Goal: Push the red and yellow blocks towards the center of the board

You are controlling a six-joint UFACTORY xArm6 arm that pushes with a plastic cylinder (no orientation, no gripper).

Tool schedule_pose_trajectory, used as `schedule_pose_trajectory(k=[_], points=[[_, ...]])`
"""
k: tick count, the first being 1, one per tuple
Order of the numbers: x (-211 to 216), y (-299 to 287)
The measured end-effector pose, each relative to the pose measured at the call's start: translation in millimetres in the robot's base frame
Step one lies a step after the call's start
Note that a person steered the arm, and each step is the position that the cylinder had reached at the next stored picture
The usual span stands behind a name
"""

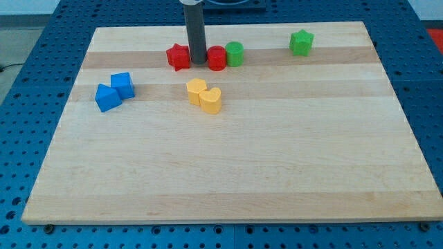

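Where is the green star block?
The green star block sits near the view's top right of the wooden board, alone. Its nearest neighbour is the green round block, off to the view's left beside a red round block.

My tip [198, 62] stands on the desk [242, 173] near the view's top edge, left of the middle. It sits between two blocks, the red star [178, 57] just to its left and the red cylinder [217, 59] just to its right. The green cylinder [234, 53] touches the red cylinder's right side. The green star [302, 42] lies well apart, further right and nearer the top. Below my tip, toward the middle, the two yellow blocks [204, 95] touch each other. Far left, the blue cube [122, 84] touches a second blue block [107, 97], which lies lower left of it.
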State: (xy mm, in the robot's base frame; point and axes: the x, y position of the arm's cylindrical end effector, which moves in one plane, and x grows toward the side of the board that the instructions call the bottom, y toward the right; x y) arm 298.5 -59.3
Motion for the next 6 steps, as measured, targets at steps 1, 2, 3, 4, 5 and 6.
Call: schedule_pose_trajectory(k=[1,2,3,4,5,6], points=[[37,1],[57,30],[47,87],[20,76],[-1,69],[-2,48]])
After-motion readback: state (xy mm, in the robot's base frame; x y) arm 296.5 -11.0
